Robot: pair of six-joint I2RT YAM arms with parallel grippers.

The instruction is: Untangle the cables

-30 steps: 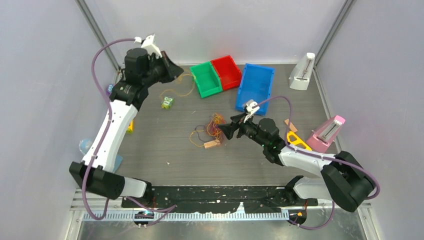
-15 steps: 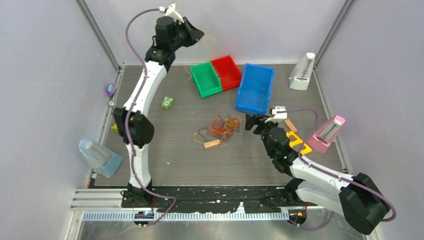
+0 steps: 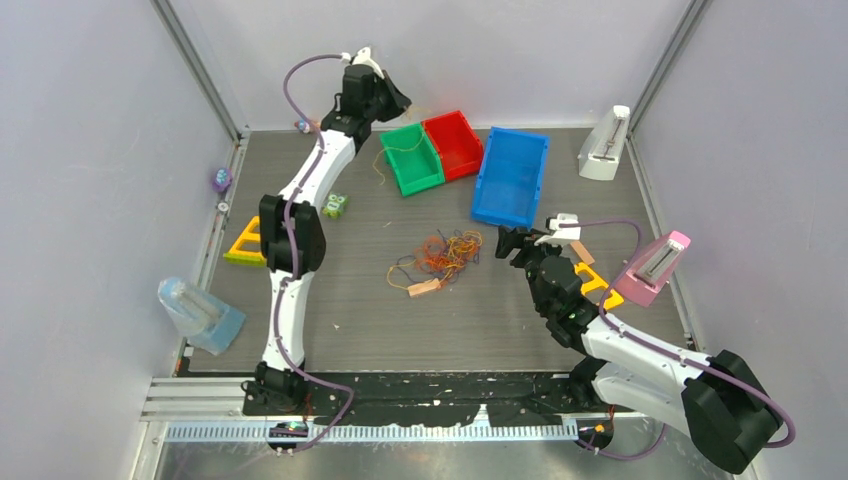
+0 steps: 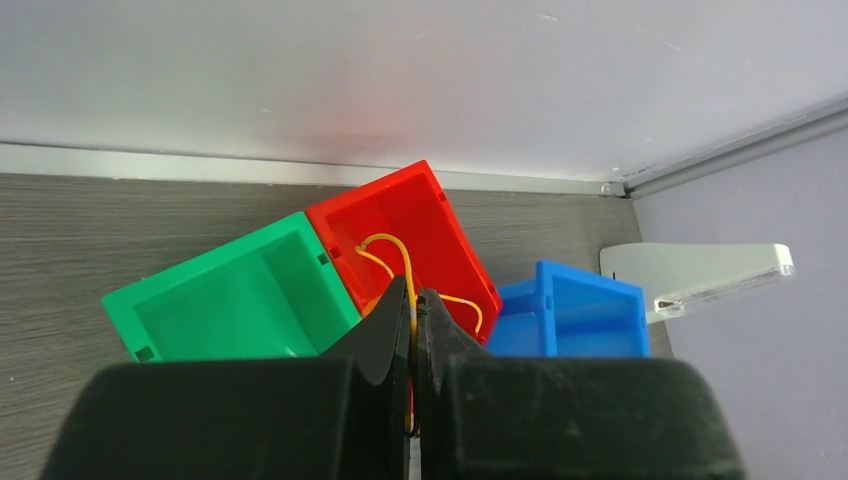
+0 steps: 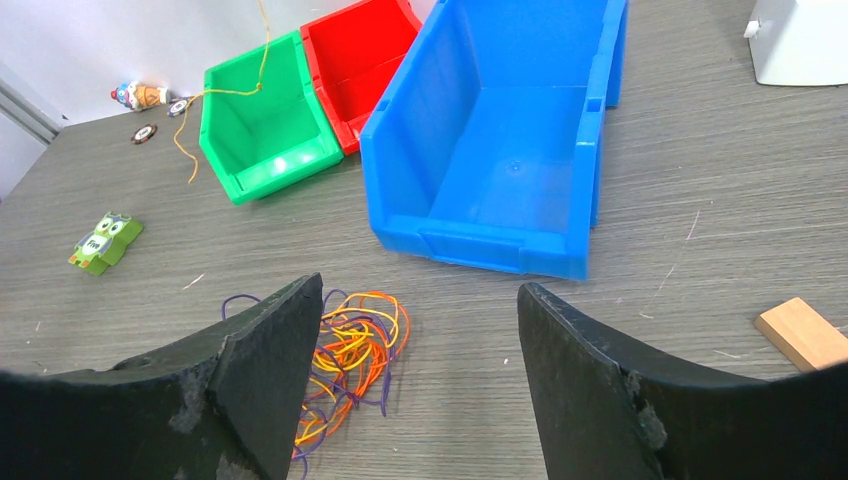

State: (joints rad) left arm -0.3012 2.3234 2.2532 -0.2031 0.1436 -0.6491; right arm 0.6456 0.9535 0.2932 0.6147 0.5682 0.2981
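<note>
Left pincer point(image 3: 400, 102) hangs high off the far left of the blue bin point(image 3: 512, 180), over the green bin point(image 3: 415, 160) two along from it. Its jaws are pressed together on a single yellow cable point(image 4: 404, 262) that dangles past the green bin's left side. Right pincer point(image 5: 420, 300) hovers just off the blue bin's near edge, fingers spread wide with nothing between them, and the tangle of cables point(image 3: 445, 255), orange, yellow and purple, lies on the table point(image 3: 330, 300) near the blue bin's near left corner.
</note>
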